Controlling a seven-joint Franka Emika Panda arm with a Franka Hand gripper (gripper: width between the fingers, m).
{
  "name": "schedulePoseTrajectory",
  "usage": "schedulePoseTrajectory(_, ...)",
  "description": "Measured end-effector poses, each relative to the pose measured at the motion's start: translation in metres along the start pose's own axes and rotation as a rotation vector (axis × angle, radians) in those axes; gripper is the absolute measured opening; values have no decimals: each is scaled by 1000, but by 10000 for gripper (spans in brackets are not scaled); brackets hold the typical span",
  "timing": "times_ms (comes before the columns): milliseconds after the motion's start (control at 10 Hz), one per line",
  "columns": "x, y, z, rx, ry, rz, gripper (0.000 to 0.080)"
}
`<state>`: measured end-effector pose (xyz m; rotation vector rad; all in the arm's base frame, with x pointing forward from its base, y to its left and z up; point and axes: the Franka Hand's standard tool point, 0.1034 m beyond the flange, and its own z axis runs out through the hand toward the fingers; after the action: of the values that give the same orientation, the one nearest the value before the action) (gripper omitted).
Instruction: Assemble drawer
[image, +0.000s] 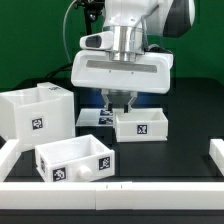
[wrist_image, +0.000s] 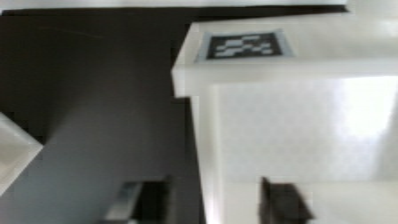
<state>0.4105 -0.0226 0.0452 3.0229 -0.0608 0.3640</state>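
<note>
The tool (image: 121, 104) hangs spread over the worktop (image: 185, 120); its fingers (wrist_image: 143, 200) straddle one side wall of the rear tray (image: 140, 126), with a dark gap beside the outer finger; the front tray (image: 75, 160) lies apart; the housing (image: 35, 115) stands at the exterior view's left, well apart.

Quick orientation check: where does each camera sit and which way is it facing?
Exterior view: off the arm, raised, facing it across the table; shows the gripper, housing, knobbed tray, rear tray.
Wrist view: on the wrist, looking down between the fingers onto the rear tray's wall.
Shared: the gripper, open, straddling that wall.
</note>
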Motion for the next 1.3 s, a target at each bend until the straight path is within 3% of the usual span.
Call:
schedulePoseTrajectory(100, -2, 5, 1, 0, -11, 0, 495)
schedulePoseTrajectory(200, -2, 14, 1, -5, -18, 14, 495)
schedulePoseTrajectory(300, -3, 27, -1, -8, -28, 28, 619)
schedulePoseTrajectory(400, 1, 31, -2, 21, -74, 56, 619)
schedulePoseTrajectory(500, 25, 23, -16, 61, -75, 67, 640)
schedulePoseTrajectory(600, 32, 20, -17, 60, -58, 57, 647)
schedulePoseTrajectory(700, 25, 23, -13, 53, -69, 58, 647)
schedulePoseTrajectory(1000, 29, 19, -16, 61, -69, 71, 649)
schedulePoseTrajectory(1100, 33, 4, -29, 103, -116, 149, 649)
schedulePoseTrajectory(1200, 42, 4, -46, 127, -133, 202, 649)
schedulePoseTrajectory(1300, 48, 13, -55, 131, -147, 259, 649)
